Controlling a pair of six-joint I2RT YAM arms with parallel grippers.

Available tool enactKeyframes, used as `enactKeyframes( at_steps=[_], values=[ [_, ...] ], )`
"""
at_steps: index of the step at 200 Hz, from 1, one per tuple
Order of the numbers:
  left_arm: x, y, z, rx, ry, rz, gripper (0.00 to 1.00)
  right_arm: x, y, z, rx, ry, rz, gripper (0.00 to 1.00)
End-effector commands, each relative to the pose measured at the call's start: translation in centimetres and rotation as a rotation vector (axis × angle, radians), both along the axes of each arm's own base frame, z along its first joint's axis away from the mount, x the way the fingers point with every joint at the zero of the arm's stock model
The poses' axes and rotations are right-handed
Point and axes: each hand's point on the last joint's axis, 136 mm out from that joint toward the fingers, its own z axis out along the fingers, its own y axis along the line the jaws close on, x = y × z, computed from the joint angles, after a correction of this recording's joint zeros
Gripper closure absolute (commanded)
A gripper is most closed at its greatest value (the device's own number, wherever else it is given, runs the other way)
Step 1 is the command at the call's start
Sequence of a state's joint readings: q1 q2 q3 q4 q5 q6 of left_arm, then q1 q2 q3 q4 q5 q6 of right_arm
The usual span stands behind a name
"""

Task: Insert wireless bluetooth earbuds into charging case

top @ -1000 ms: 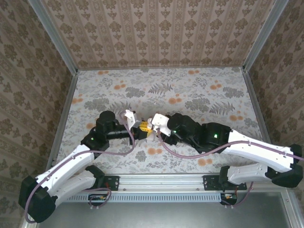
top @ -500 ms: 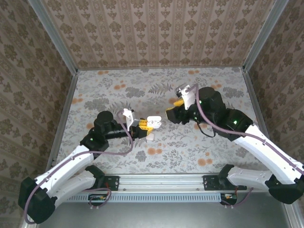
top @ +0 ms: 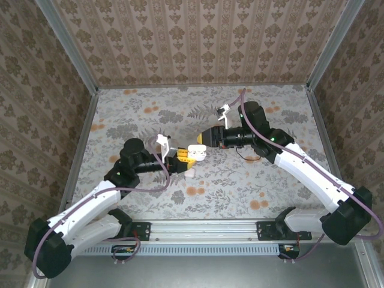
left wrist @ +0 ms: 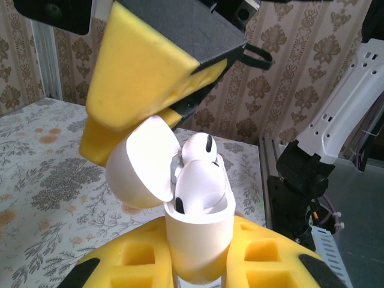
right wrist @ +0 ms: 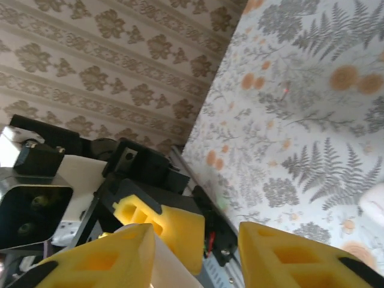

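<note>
While the left gripper [top: 182, 158] pinches the glossy white, pebble-shaped charging case [left wrist: 198, 240] between blocky yellow pads [left wrist: 138, 264] above the middle of the floral-patterned table [top: 270, 180], its rounded lid [left wrist: 141, 168] hangs open beside two smooth white earbuds [left wrist: 201, 183]. The right gripper [right wrist: 195, 258], jaws spread, has one yellow finger at the lid.

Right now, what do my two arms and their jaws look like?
The left arm and right arm match: white shells, black joint housings, a green light each, a purplish cable running alongside. The jaws are chunky yellow blocks with square recesses, on black mounts.
</note>
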State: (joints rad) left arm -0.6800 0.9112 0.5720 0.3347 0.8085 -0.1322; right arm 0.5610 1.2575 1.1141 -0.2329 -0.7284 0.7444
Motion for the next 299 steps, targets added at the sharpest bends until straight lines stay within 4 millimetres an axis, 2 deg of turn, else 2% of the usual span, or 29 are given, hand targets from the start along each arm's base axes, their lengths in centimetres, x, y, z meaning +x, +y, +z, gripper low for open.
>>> enactKeyframes(
  at_steps=[1,53,138,186,258,299],
  values=[
    [-0.1,-0.3,2.4,-0.058,-0.032,-0.012,1.00,-1.2,0.6,1.4,0.086,0.012,0.061,0.62],
    [0.4,-0.4,2.2,-0.052,-0.015,0.006,1.00,-2.4,0.5,2.0,0.123,0.007,0.102,0.66],
    [0.9,-0.4,1.4,-0.038,0.007,0.030,1.00,-4.5,-0.4,3.6,0.174,-0.061,0.138,0.66],
    [0.9,-0.4,1.4,-0.037,0.013,0.031,1.00,-4.5,-1.0,3.3,0.133,-0.094,0.108,0.65],
    [1.9,0.4,1.2,-0.046,0.128,0.073,1.00,-2.6,-2.6,1.8,0.035,-0.234,-0.031,0.48],
    [1.8,0.2,2.8,-0.076,0.179,0.038,1.00,-1.2,-2.9,0.5,-0.004,-0.346,-0.080,0.36]
  ],
)
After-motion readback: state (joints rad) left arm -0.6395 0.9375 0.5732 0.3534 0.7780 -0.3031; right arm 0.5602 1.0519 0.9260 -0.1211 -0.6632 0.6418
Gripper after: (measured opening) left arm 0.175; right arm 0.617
